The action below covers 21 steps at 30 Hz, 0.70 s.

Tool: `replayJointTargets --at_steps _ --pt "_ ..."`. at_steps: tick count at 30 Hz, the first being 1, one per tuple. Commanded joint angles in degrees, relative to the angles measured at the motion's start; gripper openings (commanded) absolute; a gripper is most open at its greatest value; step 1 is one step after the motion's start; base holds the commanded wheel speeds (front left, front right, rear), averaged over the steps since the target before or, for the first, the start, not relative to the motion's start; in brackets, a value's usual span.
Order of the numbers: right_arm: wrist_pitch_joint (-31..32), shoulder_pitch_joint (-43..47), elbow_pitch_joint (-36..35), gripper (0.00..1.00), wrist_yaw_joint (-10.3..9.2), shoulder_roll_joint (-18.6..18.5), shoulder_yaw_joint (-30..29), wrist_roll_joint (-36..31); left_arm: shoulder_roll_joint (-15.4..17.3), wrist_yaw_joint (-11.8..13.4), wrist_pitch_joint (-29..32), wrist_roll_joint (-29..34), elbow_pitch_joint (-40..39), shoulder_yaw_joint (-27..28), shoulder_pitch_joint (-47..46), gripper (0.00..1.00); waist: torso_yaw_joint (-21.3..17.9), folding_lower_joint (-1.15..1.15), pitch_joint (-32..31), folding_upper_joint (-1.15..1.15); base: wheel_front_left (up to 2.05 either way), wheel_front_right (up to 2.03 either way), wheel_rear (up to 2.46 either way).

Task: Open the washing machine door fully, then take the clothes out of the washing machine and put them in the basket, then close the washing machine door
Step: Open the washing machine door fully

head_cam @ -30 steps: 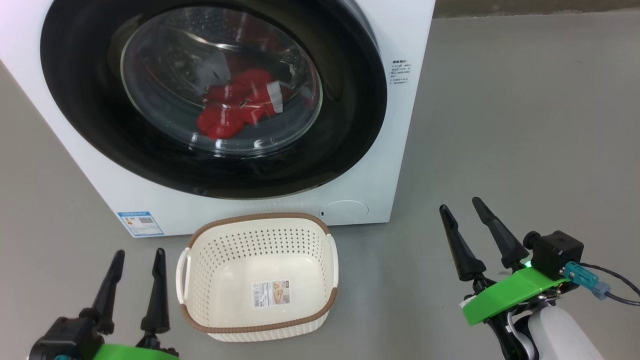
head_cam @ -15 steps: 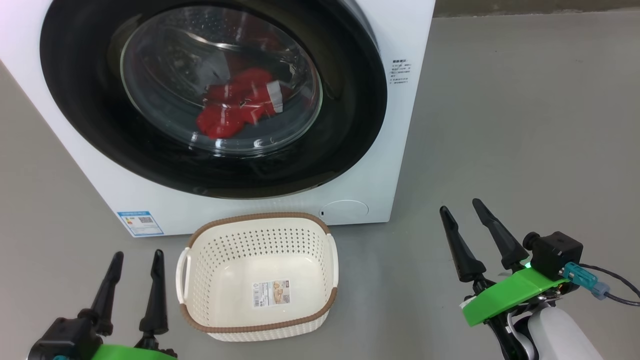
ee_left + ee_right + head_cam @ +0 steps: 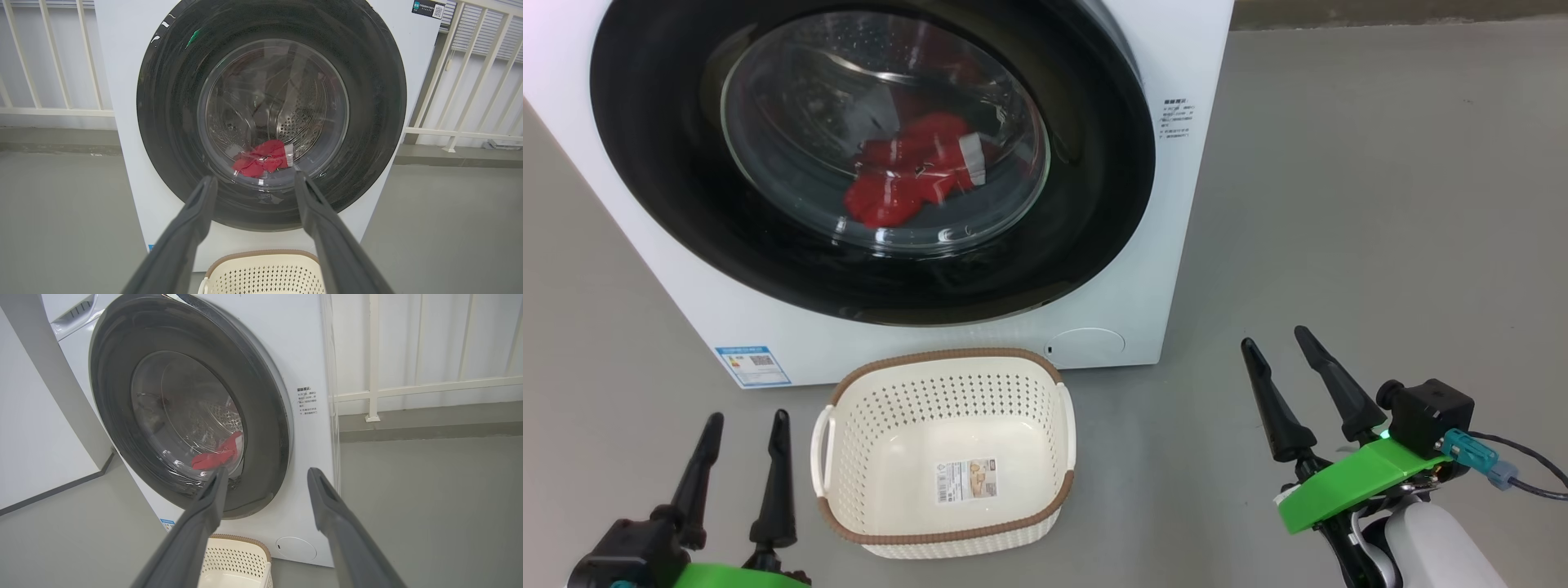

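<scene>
**Fig.** Head view w/ both wrist views, read L to R.

(a) L gripper [image 3: 748, 418]: near left, raised well above floor [image 3: 1380, 204], just left of basket [image 3: 947, 354]. Fingers are spread, w/ nothing betw. them. Vs. a second ago it sits a touch lower in head view; otherwise no change.

(b) washer [image 3: 670, 269]: far centre, white box. The door [image 3: 1094, 163], a black ring w/ a glass bowl, appears shut and flush w/ the front, as a second ago. The clothes [image 3: 907, 175] are a red heap w/ white trim, behind the glass at the bottom of the drum [image 3: 302, 118], and unmoved.

(c) basket: near centre on floor, just in front of washer and below door. It holds nothing but the label [image 3: 966, 478] on its bottom, and its position is unchanged.

(d) R gripper [image 3: 1272, 336]: near right, raised above floor, well apart from washer and basket. Fingers are spread and empty; pose as a second ago.

Reading: almost nothing changes over the last second, so no step of the task is under way. Door opening comes first and is not yet begun; the clothes stay out of reach until it swings clear. Which edge of the door takes the pull can't be told from these views. The basket stands close under the door, so a wide swing may pass just above its rim.
</scene>
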Motion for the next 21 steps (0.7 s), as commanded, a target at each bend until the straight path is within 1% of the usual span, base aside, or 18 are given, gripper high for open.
replayJointTargets --at_steps 1,13,21 --pt "-0.7 -1.9 -1.2 1.00 0.09 -0.1 1.0 -0.5 1.2 -0.2 -0.5 0.4 -1.1 2.1 -2.6 1.00 0.0 0.00 0.0 0.00 0.00 0.00 0.00" --pt "-0.7 -2.4 -1.1 1.00 0.09 -0.4 0.5 -0.2 1.3 -0.2 -0.5 0.3 -0.7 1.9 -2.6 1.00 0.4 0.00 0.5 0.00 0.00 0.00 0.00" --pt "-0.7 -4.1 -0.8 1.00 0.09 -1.2 0.1 0.0 1.6 -0.2 -0.5 0.1 -0.5 1.4 -3.1 1.00 0.8 0.00 1.6 0.00 0.00 0.00 0.00"
